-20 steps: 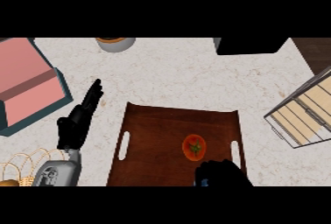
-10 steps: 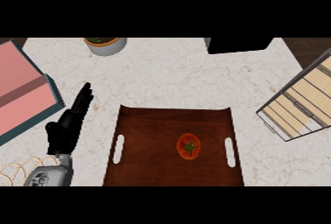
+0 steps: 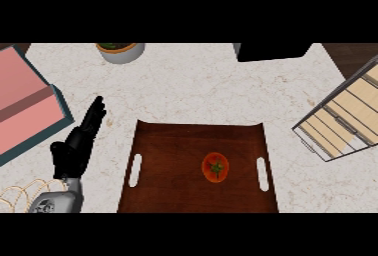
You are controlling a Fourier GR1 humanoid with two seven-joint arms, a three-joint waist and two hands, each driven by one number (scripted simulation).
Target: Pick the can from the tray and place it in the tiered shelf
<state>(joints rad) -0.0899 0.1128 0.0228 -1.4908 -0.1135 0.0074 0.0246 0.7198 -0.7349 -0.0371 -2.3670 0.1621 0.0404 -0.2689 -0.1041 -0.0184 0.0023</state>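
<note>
The small red-orange can with a green mark on its top (image 3: 215, 167) stands on the dark brown wooden tray with two white slot handles (image 3: 170, 145), right of the tray's middle and a little left of the right-hand slot. The black left hand (image 3: 77, 145) rests on the pale speckled stone counter (image 3: 199, 85) just left of the tray, fingers straight and released, holding nothing. The right hand shows nowhere, so its fingers cannot be judged.

The likeliest trouble is a reach from the near edge clipping the tray's right rim or nudging the can over before the fingers close; the can looks small and may tip easily. The black-framed tiered shelf with light wooden slats (image 3: 345, 117) sits at the right edge, partly cut off, so its openings are hard to read, and a carried can could catch on the frame. Bare counter lies between tray and shelf, giving room. Far left, a pink board with a teal edge (image 3: 22, 112) is well apart.
</note>
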